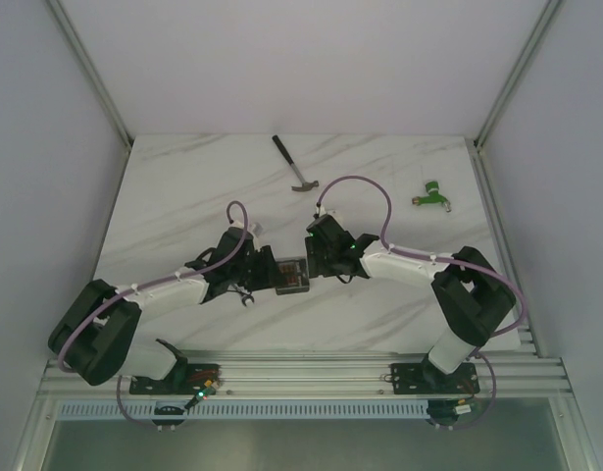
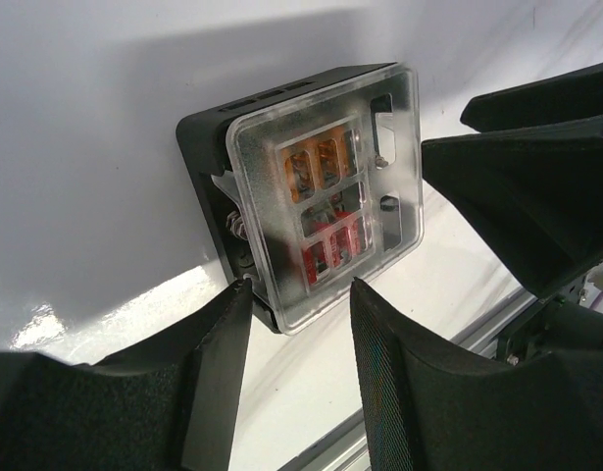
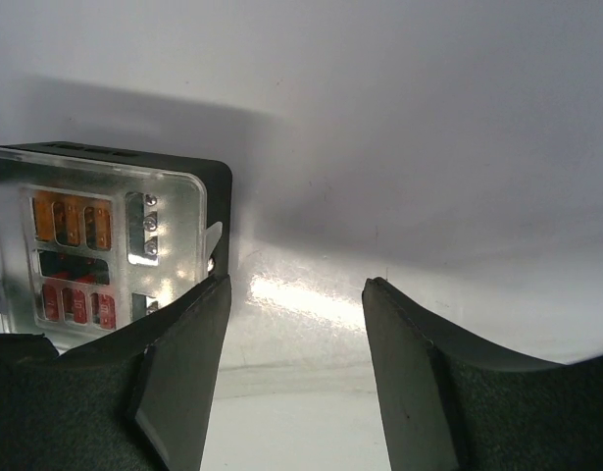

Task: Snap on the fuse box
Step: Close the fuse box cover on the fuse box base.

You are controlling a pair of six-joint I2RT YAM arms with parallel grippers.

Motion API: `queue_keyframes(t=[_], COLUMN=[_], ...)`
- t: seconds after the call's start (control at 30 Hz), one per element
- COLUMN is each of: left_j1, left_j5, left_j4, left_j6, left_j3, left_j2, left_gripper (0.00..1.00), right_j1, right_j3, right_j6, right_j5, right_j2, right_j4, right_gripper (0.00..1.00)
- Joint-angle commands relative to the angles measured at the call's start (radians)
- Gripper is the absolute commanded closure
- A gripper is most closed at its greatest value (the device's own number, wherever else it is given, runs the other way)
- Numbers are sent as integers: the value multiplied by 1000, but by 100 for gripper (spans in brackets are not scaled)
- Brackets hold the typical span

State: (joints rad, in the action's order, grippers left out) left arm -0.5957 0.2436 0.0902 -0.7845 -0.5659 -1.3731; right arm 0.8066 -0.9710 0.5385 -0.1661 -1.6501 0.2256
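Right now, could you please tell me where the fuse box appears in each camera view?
Top external: the fuse box sits near the picture's centre.
Left wrist: the fuse box fills the upper middle, tilted.
Right wrist: the fuse box is at the left edge, mid-height.
Shared landmark: the orange fuses, seen in both wrist views.

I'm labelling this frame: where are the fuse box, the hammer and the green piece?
fuse box (image 2: 326, 196), left wrist view, its clear cover.
hammer (image 1: 288, 159), top view, its handle.
green piece (image 1: 433, 195), top view, its middle.
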Motion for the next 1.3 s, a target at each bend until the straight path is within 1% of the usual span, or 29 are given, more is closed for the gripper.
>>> queue_keyframes(t=[0.0,0.3,0.5,0.83,1.13,1.27], left_j1=[-4,-4,-4,-4,-5,-3], left_j5=[16,-41,-21,-22,-21,-22], left_j4=[19,-44,-44,-34,-32,-39], left_j6=[6,18,10,8,5,4], left_j3=[-33,-20,-15,-10,-1,17], left_j2=[-12,21,12,14,24,48], left_gripper=[46,46,46,47,48,48], right_j1=[4,3,10,15,16,6], right_j3=[21,40,29,17,31,72], right_j6=[12,19,15,12,19,37], right_j5=[-11,-18,29,49,28,-13], right_j2=[4,24,9,9,28,81], right_j4=[6,0,-45,-53,-48,-27], right_gripper=[37,37,37,37,37,37])
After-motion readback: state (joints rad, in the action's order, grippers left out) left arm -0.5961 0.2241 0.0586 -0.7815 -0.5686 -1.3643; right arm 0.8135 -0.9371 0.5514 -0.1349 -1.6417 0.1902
